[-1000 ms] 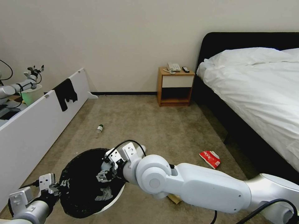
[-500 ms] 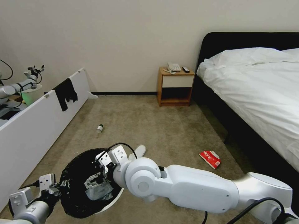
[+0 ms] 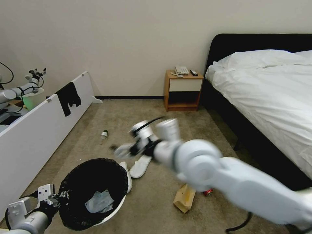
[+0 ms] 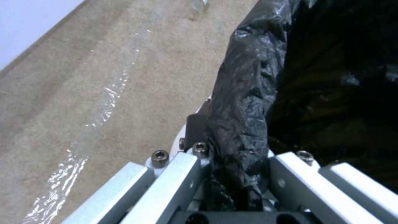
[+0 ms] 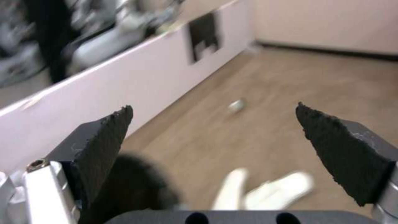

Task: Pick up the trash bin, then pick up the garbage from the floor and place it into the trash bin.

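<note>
Head view: the left hand [image 3: 53, 197] sits low at the near left, pinching the rim of the bin [image 3: 94, 191], which tilts with its black bag mouth toward us; a crumpled pale wrapper [image 3: 99, 201] lies inside on the bag. In the left wrist view that hand [image 4: 236, 174] has its fingers [image 4: 178, 177] clamped on the bag-covered rim of the bin [image 4: 244, 102], one finger outside and one inside. The right hand [image 3: 122, 150] is blurred, above the carpet just beyond the bin and near the slippers [image 3: 140, 165], and from its wrist view the hand [image 5: 213, 137] is spread wide with nothing between the dark pads [image 5: 105, 137]. On the floor a slipper lies beside the bin, touching or nearly touching its far edge; a brown paper bag [image 3: 184, 197] lies to the right, with a bit of red can [image 3: 208, 192] showing just beside the arm. A small green-capped bottle [image 3: 104, 134] rests farther off, near the white board [image 3: 32, 136]. A bed [image 3: 269, 94] stands along the right.
</note>
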You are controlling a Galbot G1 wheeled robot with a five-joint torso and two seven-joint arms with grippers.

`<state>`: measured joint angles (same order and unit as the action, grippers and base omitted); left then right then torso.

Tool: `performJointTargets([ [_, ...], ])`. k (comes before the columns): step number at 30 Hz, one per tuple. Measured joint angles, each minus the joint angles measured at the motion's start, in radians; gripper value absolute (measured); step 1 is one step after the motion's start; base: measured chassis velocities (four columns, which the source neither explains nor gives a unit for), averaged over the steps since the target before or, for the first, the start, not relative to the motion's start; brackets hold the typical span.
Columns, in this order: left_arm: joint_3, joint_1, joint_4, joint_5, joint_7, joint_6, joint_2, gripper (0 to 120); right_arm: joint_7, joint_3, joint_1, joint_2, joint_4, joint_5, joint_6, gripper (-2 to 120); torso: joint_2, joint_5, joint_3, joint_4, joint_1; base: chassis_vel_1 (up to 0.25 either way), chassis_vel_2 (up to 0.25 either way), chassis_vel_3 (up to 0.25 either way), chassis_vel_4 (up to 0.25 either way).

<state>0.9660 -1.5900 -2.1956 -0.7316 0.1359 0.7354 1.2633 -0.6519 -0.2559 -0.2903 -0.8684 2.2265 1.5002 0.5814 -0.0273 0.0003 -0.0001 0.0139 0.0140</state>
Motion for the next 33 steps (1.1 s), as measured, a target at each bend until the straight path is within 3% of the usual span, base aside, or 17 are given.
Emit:
performJointTargets([
  [1, 0.0, 0.002, 0.002, 0.0, 0.002, 0.0, -0.001, 2, 0.022, 0.074, -0.066, 0.049, 0.013, -0.029, -0.016, 100, 0.0, 0.0001, 0.0, -0.0002, 0.0, 0.0, 0.0, 0.0, 0.0],
  [3, 0.001, 0.003, 0.003, 0.001, 0.003, 0.0, -0.001, 2, 0.029, 0.104, -0.097, 0.07, 0.017, -0.044, -0.024, 100, 0.0, 0.0003, 0.0, 0.0003, 0.0, 0.0, 0.0, 0.0, 0.0],
  [4, 0.002, 0.001, 0.004, 0.005, 0.004, 0.0, 0.013, 2, 0.072, 0.232, -0.246, 0.187, 0.033, -0.18, -0.106, 100, 0.0, 0.0, 0.0, 0.0003, 0.0, 0.0, 0.0, 0.0, 0.0],
  [11, 0.002, -0.005, 0.002, 0.018, 0.005, 0.0, 0.039, 2, 0.102, 0.456, -0.494, 0.274, 0.034, -0.384, -0.193, 100, 0.0, -0.0002, 0.0, -0.0001, 0.0, 0.0, 0.0, 0.0, 0.0],
  [13, 0.001, -0.007, 0.002, 0.026, 0.005, 0.0, 0.048, 2, 0.108, 0.591, -0.632, 0.288, 0.026, -0.444, -0.209, 100, 0.0, 0.0002, 0.0, 0.0002, 0.0, 0.0, 0.0, 0.0, 0.0],
  [19, 0.0, -0.009, 0.002, 0.028, 0.005, 0.0, 0.055, 2, 0.101, 0.764, -0.824, 0.267, 0.001, -0.505, -0.224, 100, 0.0, -0.0002, 0.0, 0.0001, 0.0, 0.0, 0.0, 0.0, 0.0],
  [33, 0.003, -0.026, -0.002, 0.039, 0.003, 0.0, 0.075, 2, -0.009, 0.725, -0.912, 0.079, -0.209, -0.45, -0.19, 100, 0.0, -0.0006, 0.0, -0.0001, 0.0, 0.0, 0.0, 0.0, 0.0],
])
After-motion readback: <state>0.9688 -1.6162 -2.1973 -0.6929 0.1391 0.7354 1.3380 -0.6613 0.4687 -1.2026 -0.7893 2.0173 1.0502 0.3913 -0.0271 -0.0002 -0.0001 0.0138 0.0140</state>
